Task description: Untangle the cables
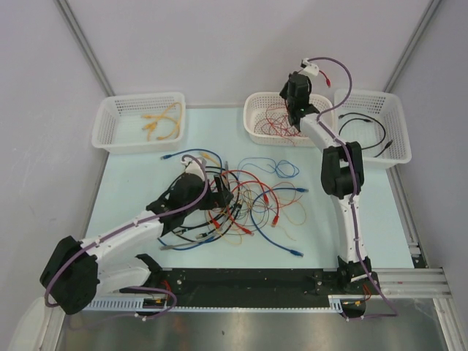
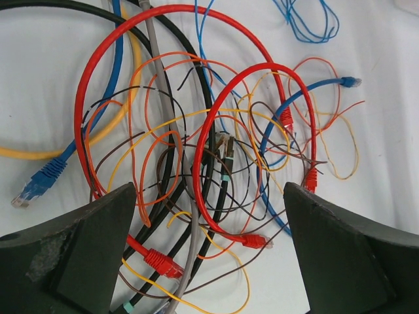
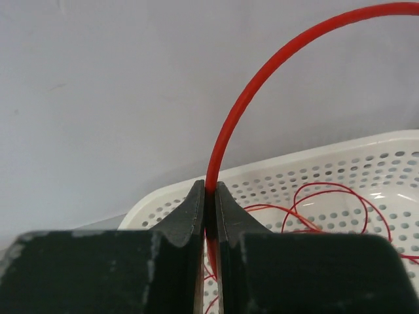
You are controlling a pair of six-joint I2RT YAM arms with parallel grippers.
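The cables (image 1: 245,208) lie in a loose tangle at the centre of the top view, on the pale table (image 1: 124,197), with red, orange, blue, black and yellow strands looping over one another. The left gripper (image 2: 209,193) hangs over the left part of this heap, jaws spread wide with nothing between them. In its wrist view thick red loops (image 2: 275,65) arc across the middle of the frame above thinner orange and brown wires, and a blue plug (image 2: 36,186) lies at the lower left. Just beyond the tangle, a thin blue loop (image 1: 292,170) lies by itself. Three white baskets stand along the far edge. The left basket (image 1: 110,131) holds yellow and orange cables (image 1: 162,123), the middle basket (image 1: 254,110) holds thin red wires (image 1: 274,123), and the right basket (image 1: 395,110) holds a black cable (image 1: 365,128). The right gripper (image 3: 208,190) is raised over the middle basket, jaws pinched narrow on a red cable (image 3: 262,70) that curves up and away to the upper right of its wrist view.
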